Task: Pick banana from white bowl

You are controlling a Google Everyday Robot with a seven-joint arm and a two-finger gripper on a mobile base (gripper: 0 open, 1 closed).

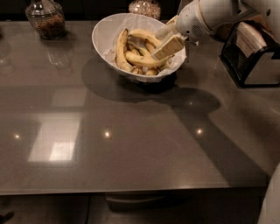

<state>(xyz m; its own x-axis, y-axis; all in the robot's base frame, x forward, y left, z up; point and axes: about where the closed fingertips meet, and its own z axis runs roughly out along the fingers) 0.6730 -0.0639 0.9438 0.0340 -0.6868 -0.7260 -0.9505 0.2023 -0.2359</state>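
gripper: gripper [166, 39] hangs over the white bowl's 3 o'clock side, coming in from 2 o'clock on the white arm [214, 15]
claw state: released. The two cream fingers [169, 46] stand apart and nothing is clamped between them
lower finger: its tip sits over the banana's 3 o'clock end; can't tell if it touches
banana: banana [141, 60] lies inside the white bowl, low in the pile, running roughly 9 to 3 o'clock
neighbours: a long banana [120, 50] lies at the pile's 9 o'clock side and a curved banana [144, 35] at 12 o'clock, all bunched together
white bowl: white bowl [103, 31] lined with crinkled paper [139, 20], at 12 o'clock on the grey table [131, 144]
extras: glass jar [45, 18] at 10 o'clock, second jar [145, 7] just behind the bowl, black holder [251, 54] at 2 o'clock
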